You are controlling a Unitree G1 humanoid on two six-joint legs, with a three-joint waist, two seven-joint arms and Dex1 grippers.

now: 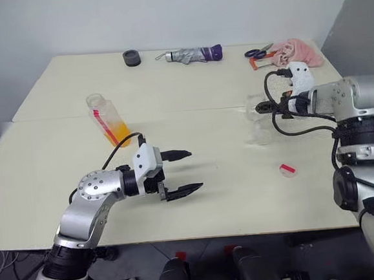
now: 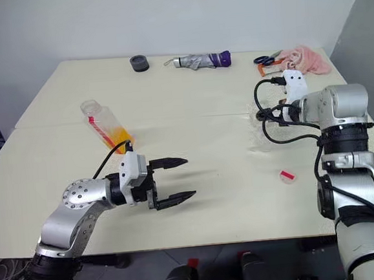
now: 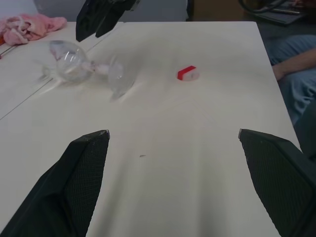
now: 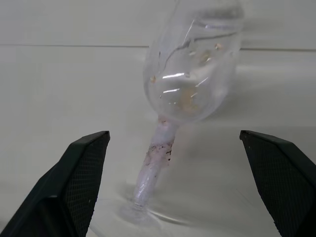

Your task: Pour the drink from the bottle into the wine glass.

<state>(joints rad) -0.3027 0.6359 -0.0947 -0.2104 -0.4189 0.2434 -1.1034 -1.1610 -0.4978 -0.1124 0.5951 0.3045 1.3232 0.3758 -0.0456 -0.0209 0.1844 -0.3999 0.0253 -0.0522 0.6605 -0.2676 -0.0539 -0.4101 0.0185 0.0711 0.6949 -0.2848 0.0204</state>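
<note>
Wine glass (image 4: 190, 64) tilted on cream table (image 1: 211, 196), white wall behind, left claw (image 1: 180, 173) and right claw (image 3: 101, 17) both open

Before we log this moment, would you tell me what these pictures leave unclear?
- Wine glass: its pose. The left wrist view suggests it lies on its side, but it is smeared there and faint in the eye views.
- Right gripper: its fingers are partly hidden behind cables in the eye views.
- Seated person: cut off by the left wrist view's edge.

Even, bright light; soft shadows; the wine glass (image 3: 81, 69) looks motion-blurred.
</note>
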